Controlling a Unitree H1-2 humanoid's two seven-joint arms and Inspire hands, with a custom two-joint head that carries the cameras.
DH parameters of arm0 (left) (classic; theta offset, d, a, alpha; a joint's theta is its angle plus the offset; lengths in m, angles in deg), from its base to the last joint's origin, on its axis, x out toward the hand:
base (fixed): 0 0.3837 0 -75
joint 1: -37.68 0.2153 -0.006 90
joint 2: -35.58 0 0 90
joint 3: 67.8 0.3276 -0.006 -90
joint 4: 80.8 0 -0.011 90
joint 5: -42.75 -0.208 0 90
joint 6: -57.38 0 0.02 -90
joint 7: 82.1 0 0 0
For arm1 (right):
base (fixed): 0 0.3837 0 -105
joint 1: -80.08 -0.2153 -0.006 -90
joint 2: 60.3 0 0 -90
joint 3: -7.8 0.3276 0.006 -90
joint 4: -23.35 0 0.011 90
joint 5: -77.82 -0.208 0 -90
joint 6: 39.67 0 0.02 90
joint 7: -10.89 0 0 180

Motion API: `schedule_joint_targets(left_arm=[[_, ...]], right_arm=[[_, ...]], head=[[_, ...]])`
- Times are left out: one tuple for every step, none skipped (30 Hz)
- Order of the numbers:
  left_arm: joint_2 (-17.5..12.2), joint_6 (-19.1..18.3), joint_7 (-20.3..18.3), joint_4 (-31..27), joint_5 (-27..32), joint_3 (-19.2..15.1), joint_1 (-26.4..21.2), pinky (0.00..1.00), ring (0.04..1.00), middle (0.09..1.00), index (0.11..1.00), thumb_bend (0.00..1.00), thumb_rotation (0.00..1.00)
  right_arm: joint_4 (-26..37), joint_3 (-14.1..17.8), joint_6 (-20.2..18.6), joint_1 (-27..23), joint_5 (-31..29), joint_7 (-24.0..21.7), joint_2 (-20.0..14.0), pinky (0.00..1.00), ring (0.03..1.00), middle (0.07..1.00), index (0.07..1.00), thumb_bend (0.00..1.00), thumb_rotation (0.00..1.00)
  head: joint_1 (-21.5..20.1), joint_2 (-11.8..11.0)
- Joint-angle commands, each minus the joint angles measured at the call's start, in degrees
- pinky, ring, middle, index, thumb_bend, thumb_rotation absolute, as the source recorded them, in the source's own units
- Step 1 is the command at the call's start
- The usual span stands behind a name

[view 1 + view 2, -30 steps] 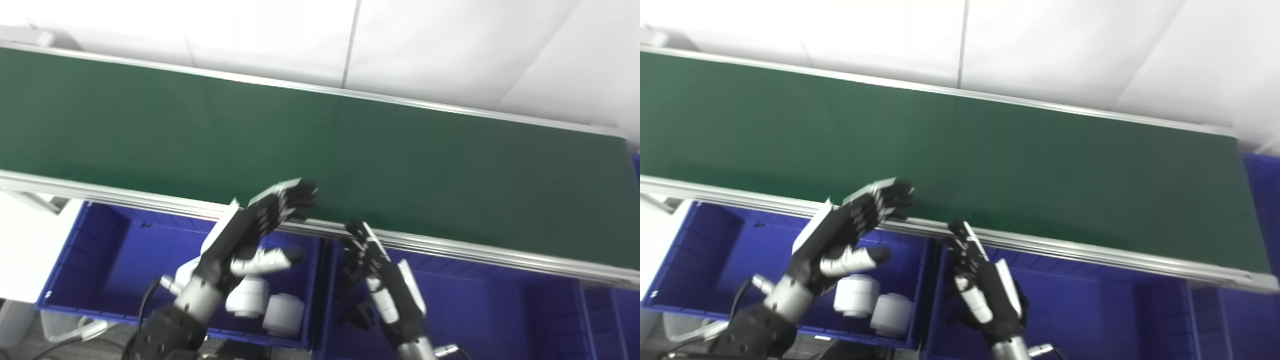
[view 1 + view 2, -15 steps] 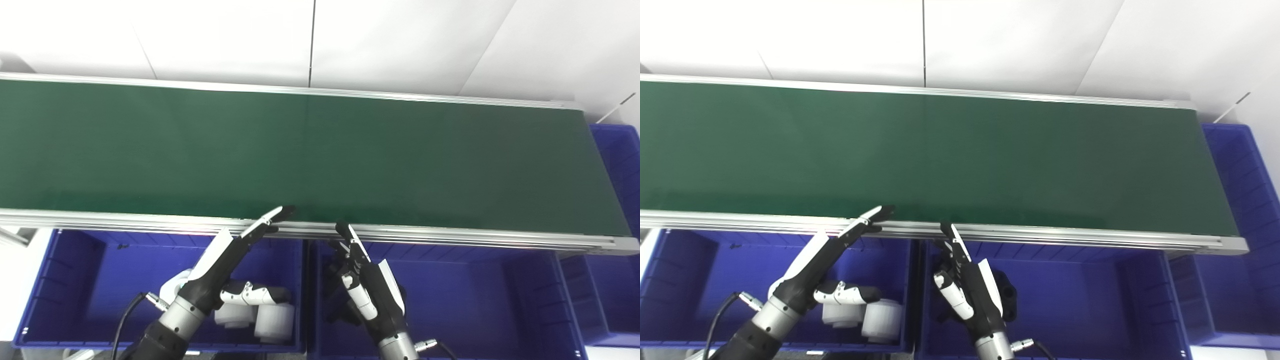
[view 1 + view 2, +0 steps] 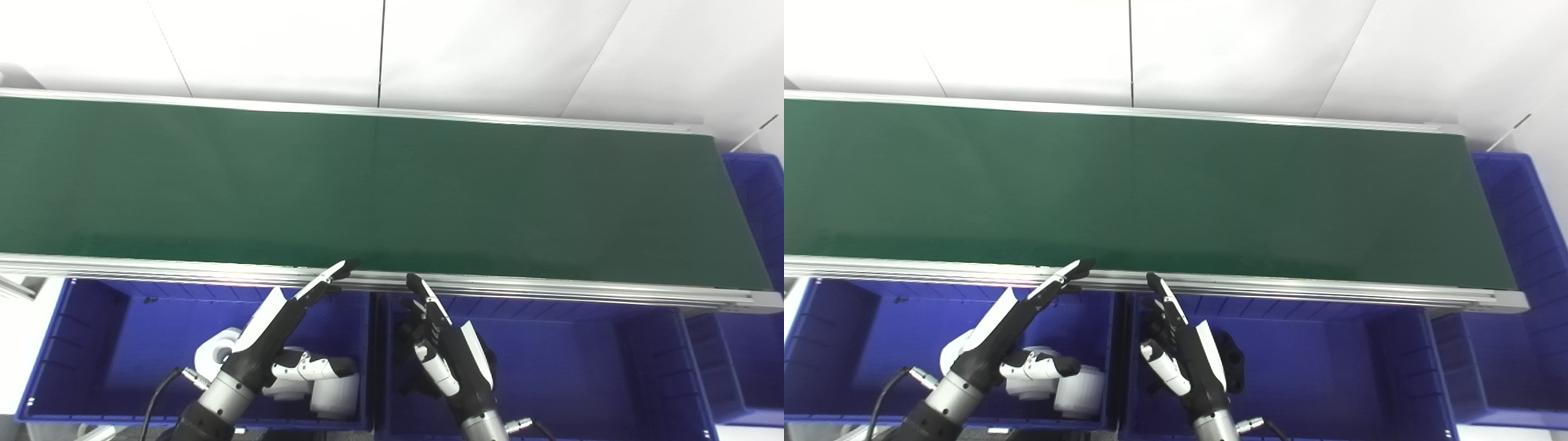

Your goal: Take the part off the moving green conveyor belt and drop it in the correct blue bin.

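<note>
Left eye view first: the green conveyor belt [image 3: 392,196] runs right across and carries no part. Just below its near rail sits the left blue bin [image 3: 110,349] with white cylindrical parts [image 3: 334,395] in it, so those are already binned. The left hand [image 3: 278,331] hovers over that bin, fingers stretched out straight and spread from the thumb, holding nothing, fingertips reaching up to the belt's near rail. It covers some of the white parts.

Right eye view: same layout, but here a black part [image 3: 1234,361] shows more clearly in the middle blue bin [image 3: 1323,367], peeking out just right of the right hand [image 3: 1182,355]. That hand is also fingers-apart and holding nothing, pointing up toward the belt rail. This view also shows more of the far blue bin [image 3: 1525,245] past the belt's right end. No readable writing or labels in either view.
</note>
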Motion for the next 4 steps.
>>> schedule_joint_targets(left_arm=[[0.6, 2.2, 1.3, -2.4, 3.0, 0.7, -0.5, 0.83, 0.924, 0.947, 0.936, 0.76, 0.76], [0.8, 2.5, 1.5, -2.7, 3.8, 1.0, -0.4, 0.84, 0.93, 0.95, 0.934, 0.76, 0.75], [1.3, 3.0, 2.2, -3.3, 4.3, 1.1, -0.3, 0.85, 0.939, 0.957, 0.939, 0.77, 0.76], [1.9, 3.2, 2.8, -4.1, 5.1, 1.2, 0.0, 0.87, 0.947, 0.961, 0.939, 0.78, 0.76]], right_arm=[[1.5, -1.4, 4.6, 0.2, 0.3, 0.2, 1.8, 0.92, 0.918, 0.984, 0.968, 0.88, 0.94], [2.0, -1.4, 5.3, 0.4, 0.9, 0.5, 1.6, 0.92, 0.924, 0.983, 0.971, 0.87, 0.96], [3.2, -1.2, 6.1, 0.8, 1.9, 1.1, 1.5, 0.93, 0.937, 0.987, 0.975, 0.88, 0.97], [4.7, -1.0, 7.2, 1.4, 3.5, 2.1, 1.5, 0.93, 0.951, 0.988, 0.975, 0.88, 0.99]], head=[[0.3, -0.1], [0.6, -0.1], [1.1, -0.1], [1.1, -0.1]])
